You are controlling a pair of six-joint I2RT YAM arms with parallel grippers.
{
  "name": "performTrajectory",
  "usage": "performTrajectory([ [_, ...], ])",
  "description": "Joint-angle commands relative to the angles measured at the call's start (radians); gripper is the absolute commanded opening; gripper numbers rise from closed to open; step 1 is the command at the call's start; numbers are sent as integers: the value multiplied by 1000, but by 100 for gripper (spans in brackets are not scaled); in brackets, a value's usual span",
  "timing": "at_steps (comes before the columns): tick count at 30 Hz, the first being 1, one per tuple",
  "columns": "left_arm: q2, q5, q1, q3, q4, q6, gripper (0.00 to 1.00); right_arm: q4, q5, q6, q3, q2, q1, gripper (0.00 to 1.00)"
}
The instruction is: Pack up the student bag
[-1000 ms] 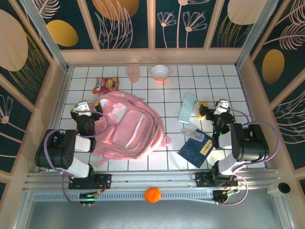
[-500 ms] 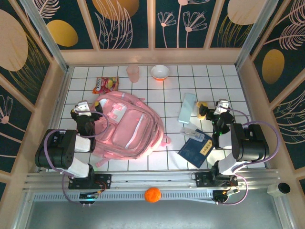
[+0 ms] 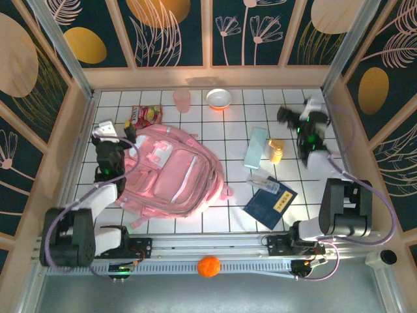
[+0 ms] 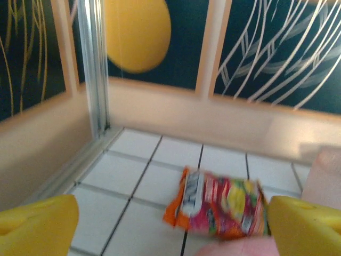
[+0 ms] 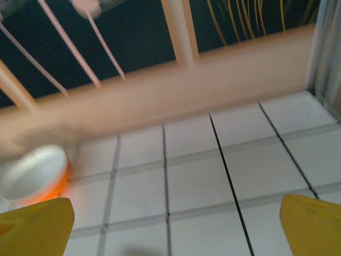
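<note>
Two tools stand with their yellow fingers spread wide, and neither holds or touches anything. In the overhead view the left tool (image 3: 122, 132) hovers by the far-left corner of the student bag (image 3: 172, 173). Whether it is above the pink fabric or just beside it I cannot tell. Its own camera shows the left tool (image 4: 170, 229) pointed at a bright snack packet (image 4: 218, 208) lying flat on the white-tiled tabletop (image 4: 138, 184). From overhead, that snack packet (image 3: 144, 116) sits just beyond the bag's far edge. The right tool (image 3: 298, 112) is raised near the far-right part of the tabletop (image 3: 241, 124), well apart from the bag, which lies to its left and nearer the arm bases. The wrist view of the right tool (image 5: 170, 229) faces the far wall, with a white bowl (image 5: 34, 173) at the left. The bag lies flat on the left half of the tabletop, front pockets up. A pale green case (image 3: 255, 147) and a dark blue book (image 3: 270, 203) lie between the bag and the right arm.
</note>
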Motion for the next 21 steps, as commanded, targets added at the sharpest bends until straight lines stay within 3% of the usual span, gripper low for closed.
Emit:
performTrajectory([
  [1,-114,-21,7,132,-429,-154,85,-577,-34,114,261,22,53,99],
  [6,-194,-28,7,341,-964,-376,77,-705,48,119,406,73,272,99],
  [10,-209,93,7,372,-1227,-509,73,-678,-3,203,418,142,445,99],
  [15,-258,236,7,212,-1226,-612,70,-593,-36,255,415,267,595,99],
  [21,-358,331,8,22,-1132,-737,65,-527,-12,272,433,427,696,83],
])
